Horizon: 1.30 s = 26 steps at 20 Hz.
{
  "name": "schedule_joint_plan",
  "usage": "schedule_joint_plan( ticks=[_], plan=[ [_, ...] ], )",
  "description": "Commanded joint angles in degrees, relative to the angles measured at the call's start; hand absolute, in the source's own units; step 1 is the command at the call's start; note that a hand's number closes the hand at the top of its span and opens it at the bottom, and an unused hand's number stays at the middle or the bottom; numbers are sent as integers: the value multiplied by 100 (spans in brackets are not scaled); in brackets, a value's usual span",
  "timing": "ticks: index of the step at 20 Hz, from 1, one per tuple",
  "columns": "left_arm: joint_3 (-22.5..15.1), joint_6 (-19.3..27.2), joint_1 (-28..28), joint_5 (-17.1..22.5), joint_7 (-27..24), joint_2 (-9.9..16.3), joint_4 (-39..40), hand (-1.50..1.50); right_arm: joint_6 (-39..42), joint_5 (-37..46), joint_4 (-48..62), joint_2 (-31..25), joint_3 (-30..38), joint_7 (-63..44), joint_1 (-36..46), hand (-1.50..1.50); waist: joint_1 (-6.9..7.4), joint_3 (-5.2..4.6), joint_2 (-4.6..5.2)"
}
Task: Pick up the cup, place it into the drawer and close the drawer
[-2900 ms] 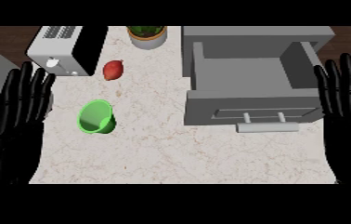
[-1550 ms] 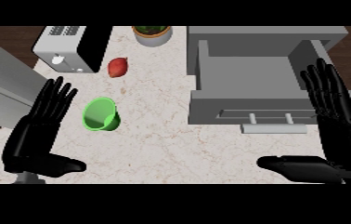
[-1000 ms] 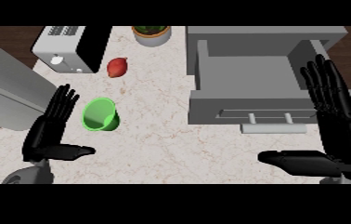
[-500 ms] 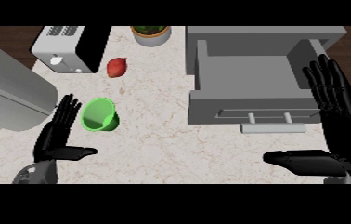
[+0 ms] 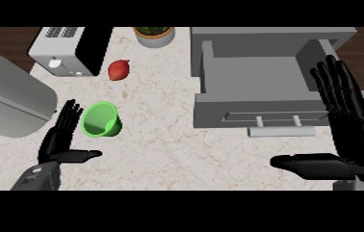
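A green cup [image 5: 101,120] stands upright on the marble counter [image 5: 163,144], its mouth facing the view. My left hand [image 5: 59,140] is open just left of the cup, fingers straight and pointing up, thumb out to the right below the cup; it does not touch the cup. The grey drawer [image 5: 259,89] stands pulled open at the right, its inside bare, with a handle [image 5: 279,122] on its front. At the right edge my right hand [image 5: 340,113] is open, fingers up beside the drawer's front corner, thumb stretched left.
A toaster [image 5: 70,50] stands at the back left. A red fruit [image 5: 119,70] lies in front of it, and a potted plant [image 5: 153,34] sits at the back. A large grey rounded object [image 5: 20,101] fills the left edge.
My left hand has moved in from the left edge and now sits lower beside the cup. The grey object at the left has grown larger in view. The right hand has moved further into view.
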<state>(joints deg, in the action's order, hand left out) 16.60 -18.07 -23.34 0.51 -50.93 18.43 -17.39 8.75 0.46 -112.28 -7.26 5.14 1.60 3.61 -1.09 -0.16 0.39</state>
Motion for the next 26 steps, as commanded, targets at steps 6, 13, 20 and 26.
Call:
schedule_joint_plan(
  ticks=[6,13,20,26],
  plan=[
    [-103,-59,-266,-247,-898,-213,575,-150,-45,103,-8,102,-141,-2,88,-150,-24,-6,14],
    [8,6,-718,-182,-669,-191,735,-150,-18,202,45,147,-265,58,72,-150,-53,-7,27],
    [30,-525,-663,-130,-789,-238,762,-150,111,48,-13,-43,-106,-167,156,-150,-78,-13,31],
    [-52,-967,-523,-136,-1018,-395,589,-150,18,141,-51,160,-196,146,-139,-150,-54,-7,15]
  ],
)
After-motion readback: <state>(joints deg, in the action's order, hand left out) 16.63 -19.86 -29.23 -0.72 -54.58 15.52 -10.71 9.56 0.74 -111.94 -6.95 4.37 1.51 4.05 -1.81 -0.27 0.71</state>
